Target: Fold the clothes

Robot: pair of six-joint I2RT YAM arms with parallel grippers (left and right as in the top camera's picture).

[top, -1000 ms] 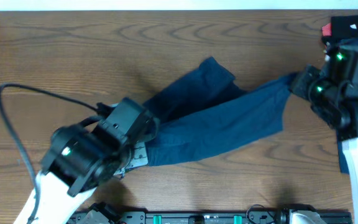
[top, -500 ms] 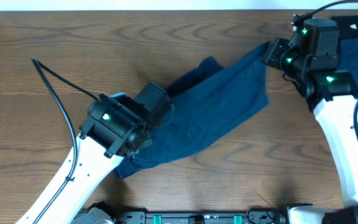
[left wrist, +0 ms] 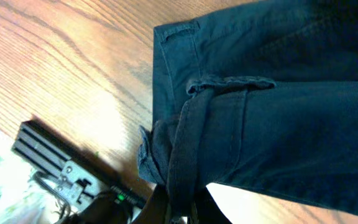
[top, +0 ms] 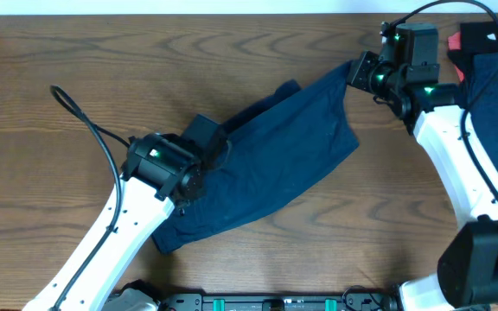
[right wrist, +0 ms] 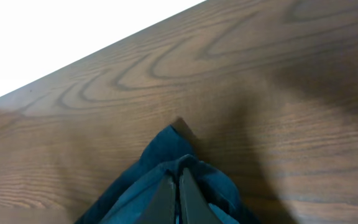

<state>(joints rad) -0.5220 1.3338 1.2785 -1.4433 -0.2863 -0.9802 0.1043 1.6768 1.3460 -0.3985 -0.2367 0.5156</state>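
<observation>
**Gently: bring the leg end over, flat and square**

Start from the trousers (top: 275, 164): spread on a slant across the middle of the table (top: 145, 52), one end low on the left, the other lifted at the upper right, not yet doubled over. Judge the step in hand as stretching the cloth out before laying one end on the other.

Note the left gripper (top: 213, 149) pinched tight on a bunched ridge of cloth along the upper edge. Hard to tell from the left wrist view whether that ridge is waistband or seam. Note the right gripper (top: 353, 71) clamped on the far leg end, fingertips pressed together around a small peak of cloth well above the wood.

Move both ends together and at one height. Hold only a light tension, enough to take the ripples out, not enough to tear the cloth from either pinch. Lift before travelling, so as not to drag the lower layer. Line edge to edge, then set down and press before letting go.

Mind the cable (top: 85, 121) looping beside the left arm. Steer clear of the dark garments (top: 491, 78) and the red piece (top: 461, 39) heaped at the right edge, close behind the right arm.
</observation>
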